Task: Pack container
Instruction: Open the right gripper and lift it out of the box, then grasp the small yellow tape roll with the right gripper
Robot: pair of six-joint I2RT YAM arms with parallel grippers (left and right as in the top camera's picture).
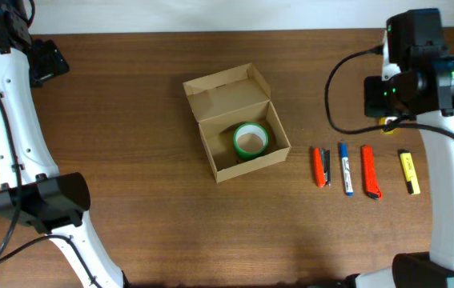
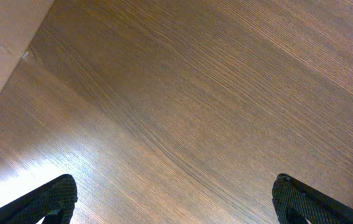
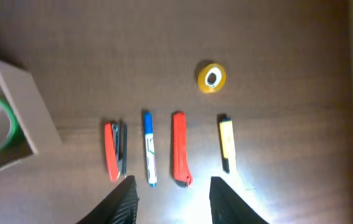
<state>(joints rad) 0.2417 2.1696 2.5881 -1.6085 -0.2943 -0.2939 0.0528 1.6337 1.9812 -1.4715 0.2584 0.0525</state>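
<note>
Tan cardboard container (image 1: 227,94) is sitting near the middle of the desk (image 1: 138,208), its hinged lid being left folded back on the far side, and a green tape roll (image 1: 251,141) is lying flat inside it toward the right end. Well apart from it, on the right, four things are being kept in a row: an orange-and-black stapler (image 1: 319,166), a blue-capped marker (image 1: 345,169), an orange utility knife (image 1: 371,172) and a yellow highlighter (image 1: 408,172). A small yellow tape roll (image 3: 211,78) is lying just beyond the row and is being shown plainly only by the right wrist camera. The right pincer (image 3: 176,199) is hovering over that row with its fingers partly spread and nothing being pinched between them. The left pincer (image 2: 173,202) is being held over bare wood at the far left, spread wide and empty. The box is being judged light and thin-walled: stiff along its folded edges, but likely to slide on the smooth wood or buckle if squeezed across the open top. If it is to be steadied or its lid folded down, hold is best taken on a side wall near a corner, or on the lid's free edge, with gentle pressure. Packing is being judged partly done, the row and the yellow roll not yet being inside.
</note>
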